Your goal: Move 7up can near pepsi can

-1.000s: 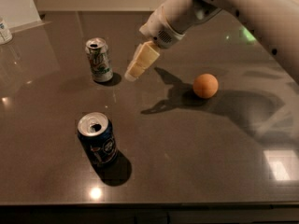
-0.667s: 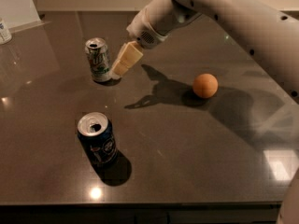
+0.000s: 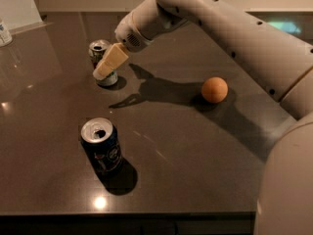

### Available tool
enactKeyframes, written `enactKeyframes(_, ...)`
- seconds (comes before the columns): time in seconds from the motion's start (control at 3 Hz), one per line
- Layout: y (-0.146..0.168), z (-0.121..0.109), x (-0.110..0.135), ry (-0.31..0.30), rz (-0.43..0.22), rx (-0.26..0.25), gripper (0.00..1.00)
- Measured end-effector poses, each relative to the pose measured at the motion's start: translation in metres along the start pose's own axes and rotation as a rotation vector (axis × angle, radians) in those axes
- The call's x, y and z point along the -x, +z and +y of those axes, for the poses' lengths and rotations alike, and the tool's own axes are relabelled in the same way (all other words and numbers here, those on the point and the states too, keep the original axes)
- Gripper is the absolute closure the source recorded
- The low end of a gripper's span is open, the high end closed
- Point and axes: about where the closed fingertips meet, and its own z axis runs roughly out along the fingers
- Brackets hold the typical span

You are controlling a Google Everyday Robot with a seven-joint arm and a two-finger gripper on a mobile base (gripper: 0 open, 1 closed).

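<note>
The gripper (image 3: 104,70) overlaps the 7up can (image 3: 98,48) on its right side; it does not clasp the can yet. The pepsi can (image 3: 101,150) stands well apart.

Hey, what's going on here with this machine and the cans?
A robot arm has its claw right at the 7up can toward the back of the dark table; it doesn't grip the can yet. The pepsi can stands apart, nearer the front edge. An orange sits off to the side.
</note>
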Motion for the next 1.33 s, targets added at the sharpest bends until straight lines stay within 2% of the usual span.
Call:
enactKeyframes(0.33, 0.015, -0.003, 0.008, 0.026, -0.032, 0.025, 0.17)
enactKeyframes(0.67, 0.02, -0.006, 0.01, 0.048, -0.053, 0.036, 0.41)
enactKeyframes(1.0, 0.013, -0.005, 0.009, 0.059, -0.076, 0.042, 0.65)
enactKeyframes(1.33, -0.011, 0.011, 0.008, 0.047, -0.105, 0.071, 0.88)
